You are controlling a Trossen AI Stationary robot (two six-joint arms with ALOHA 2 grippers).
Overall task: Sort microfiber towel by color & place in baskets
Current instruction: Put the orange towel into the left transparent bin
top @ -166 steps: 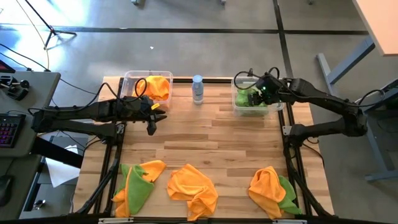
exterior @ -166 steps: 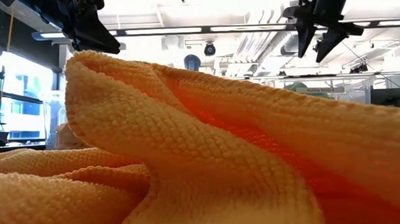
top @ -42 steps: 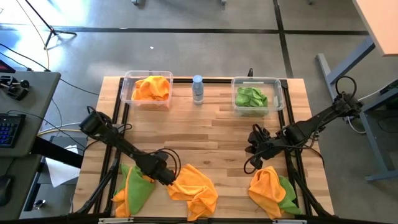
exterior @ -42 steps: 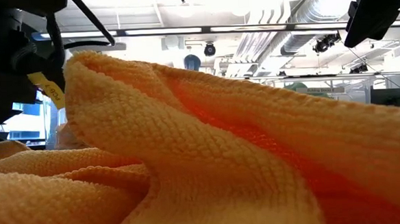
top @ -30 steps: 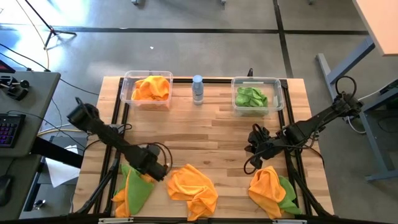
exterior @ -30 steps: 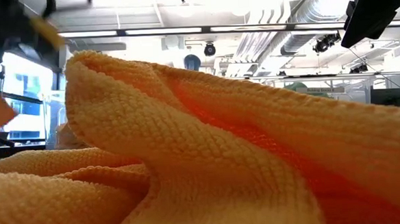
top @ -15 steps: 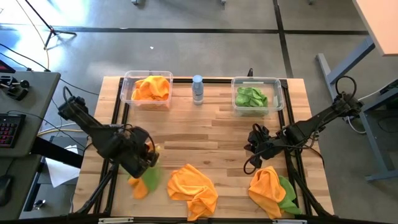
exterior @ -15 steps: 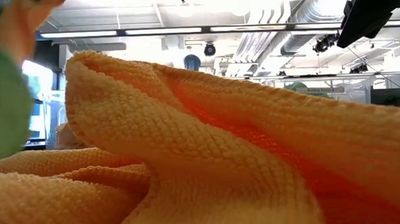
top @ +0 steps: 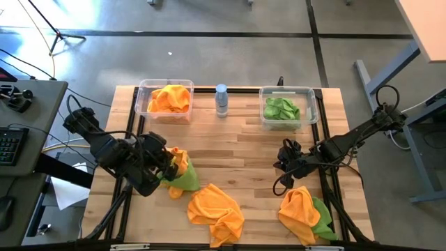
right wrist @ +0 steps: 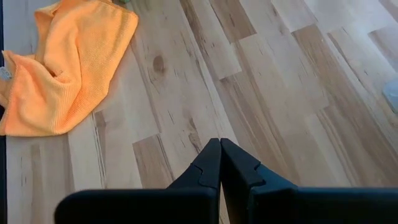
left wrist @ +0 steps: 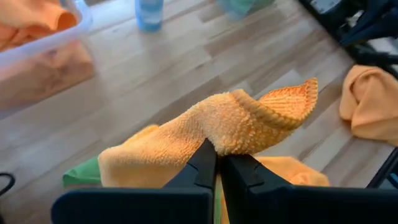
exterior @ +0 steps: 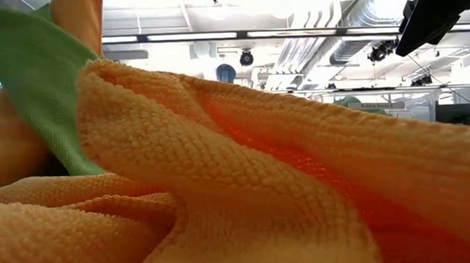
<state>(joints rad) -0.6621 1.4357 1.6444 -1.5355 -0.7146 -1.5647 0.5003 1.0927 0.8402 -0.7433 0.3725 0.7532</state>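
My left gripper (top: 169, 167) is shut on an orange microfiber towel (left wrist: 211, 127) above the table's left middle. A green towel (top: 184, 178) hangs with it, and both show in the low view (exterior: 39, 77). The left basket (top: 143, 97) holds orange towels, the right basket (top: 310, 104) green ones. An orange heap (top: 214, 213) lies at the near middle. An orange and a green towel (top: 304, 213) lie near right. My right gripper (top: 281, 169) hovers shut and empty above the bare wood (right wrist: 219, 149). My left gripper pinches a raised fold (left wrist: 225, 142) of the orange towel between its two fingertips. The towel is lifted clear of the table and droops slack on both sides of the fingers. Whether the green towel (left wrist: 81, 177) is also in the pinch I cannot tell.
A small bottle with a blue cap (top: 221, 100) stands between the baskets at the far edge. Bare wood lies across the table's middle (top: 237, 150). The orange heap fills most of the low view (exterior: 245, 179).
My left gripper has risen from the near left corner and gone toward the far edge. It carries the orange towel, and the green one has come up with it. Both are now lifted clear, and that corner is bare.
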